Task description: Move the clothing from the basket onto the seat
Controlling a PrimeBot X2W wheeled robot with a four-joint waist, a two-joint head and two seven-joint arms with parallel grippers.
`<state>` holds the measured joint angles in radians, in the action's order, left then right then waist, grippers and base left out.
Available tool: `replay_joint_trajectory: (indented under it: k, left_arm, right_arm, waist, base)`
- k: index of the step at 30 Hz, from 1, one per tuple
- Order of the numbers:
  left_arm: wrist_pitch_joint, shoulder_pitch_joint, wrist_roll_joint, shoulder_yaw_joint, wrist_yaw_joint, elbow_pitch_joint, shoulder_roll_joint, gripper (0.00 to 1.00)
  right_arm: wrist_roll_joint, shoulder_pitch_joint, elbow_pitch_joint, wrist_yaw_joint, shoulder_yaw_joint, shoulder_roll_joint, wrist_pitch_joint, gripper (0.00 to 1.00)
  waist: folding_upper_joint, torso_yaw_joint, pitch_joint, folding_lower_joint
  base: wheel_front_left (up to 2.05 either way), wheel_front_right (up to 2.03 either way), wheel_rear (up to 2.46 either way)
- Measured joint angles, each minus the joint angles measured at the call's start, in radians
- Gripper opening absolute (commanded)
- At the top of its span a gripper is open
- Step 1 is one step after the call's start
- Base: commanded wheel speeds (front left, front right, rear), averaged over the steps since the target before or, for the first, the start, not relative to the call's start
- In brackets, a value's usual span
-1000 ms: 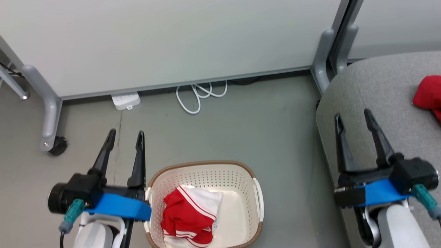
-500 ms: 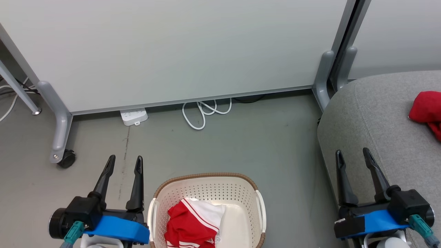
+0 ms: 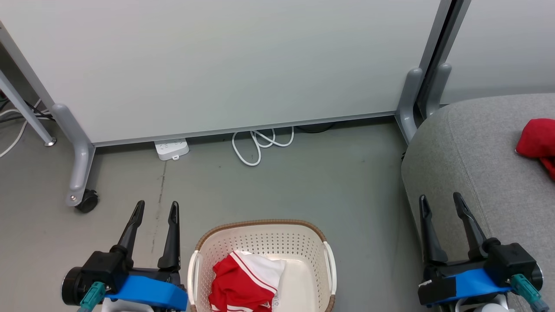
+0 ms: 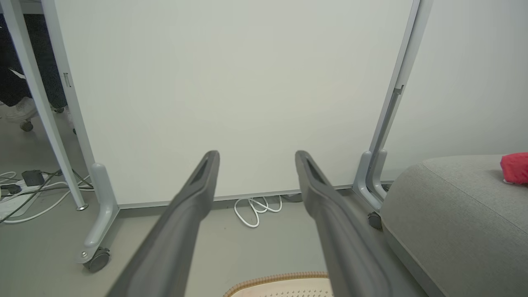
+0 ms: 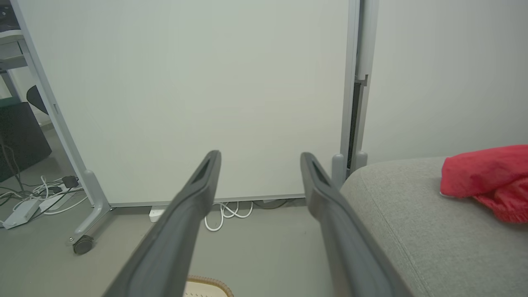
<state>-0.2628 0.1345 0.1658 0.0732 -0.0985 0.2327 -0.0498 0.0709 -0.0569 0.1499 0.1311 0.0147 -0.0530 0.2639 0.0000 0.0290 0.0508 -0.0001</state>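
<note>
The cream perforated basket (image 3: 321, 247) with its brown woven rim sits on the floor at the bottom centre of the head view. In it lies the red garment with white panels and stripes (image 3: 245, 281). The plain red garment (image 3: 537, 141) rests on the grey seat (image 3: 477, 160) at the right, also seen as red cloth (image 5: 486, 177) in the right wrist view. My left gripper (image 3: 157, 207) is open just left of the basket, holding nothing. My right gripper (image 3: 440, 200) is open over the seat's near edge, empty.
A pale partition panel (image 3: 225, 65) on grey wheeled legs (image 3: 80, 173) stands behind the basket. A white power strip (image 3: 172, 149) and a coiled white cable (image 3: 260, 145) lie at its foot. Grey floor (image 3: 303, 182) stretches between basket and panel. More cables (image 4: 24, 194) lie at the far left.
The head camera has tilted up, so basket and both grippers sit lower in the picture. Both grippers stay open and empty; the striped garment stays in the basket.
</note>
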Motion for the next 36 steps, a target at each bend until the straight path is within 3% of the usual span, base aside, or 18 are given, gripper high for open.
replay_joint_trajectory:
  k: [8,18,36]
  left_arm:
    - [0.000,0.019,-0.011,0.011,-0.002,0.016,0.000,1.00]
    - [0.000,0.161,-0.054,0.070,-0.026,0.114,-0.008,1.00]
    - [0.000,0.507,-0.060,0.371,-0.031,0.425,-0.093,1.00]
  right_arm:
    - [0.012,-0.005,0.002,0.000,-0.016,0.001,0.000,1.00]
    - [0.019,-0.061,-0.013,0.000,-0.024,0.001,0.000,1.00]
    - [0.019,-0.256,-0.083,0.000,-0.027,0.001,0.000,1.00]
  waist:
    - [0.0000,-0.006,0.020,0.0001]
    - [0.0000,-0.036,0.093,0.0001]
    - [0.0000,-0.122,0.383,0.0003]
  base:
    - [0.00,0.00,0.00]
    - [0.00,0.00,0.00]
    - [0.00,0.00,0.00]
